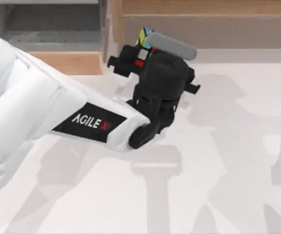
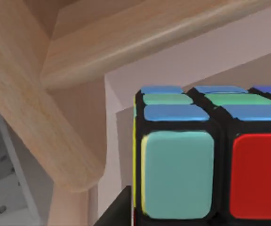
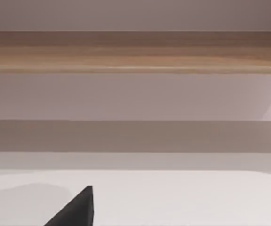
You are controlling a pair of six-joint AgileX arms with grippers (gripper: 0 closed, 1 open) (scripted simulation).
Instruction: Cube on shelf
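The cube is a small puzzle cube with black grid lines, held at the tip of my left gripper, which is shut on it. Up close the cube shows a teal and a red tile with blue and green tiles on top. It hangs just in front of the left end of the shelf, before its shaded recess. The shelf's rounded board edge runs above the cube. A black part of my right gripper shows low over the table, facing the shelf.
A smaller wooden box unit with a grey interior stands at the back left, right beside the cube; its post is close. The white table stretches in front of the shelf, crossed by arm shadows.
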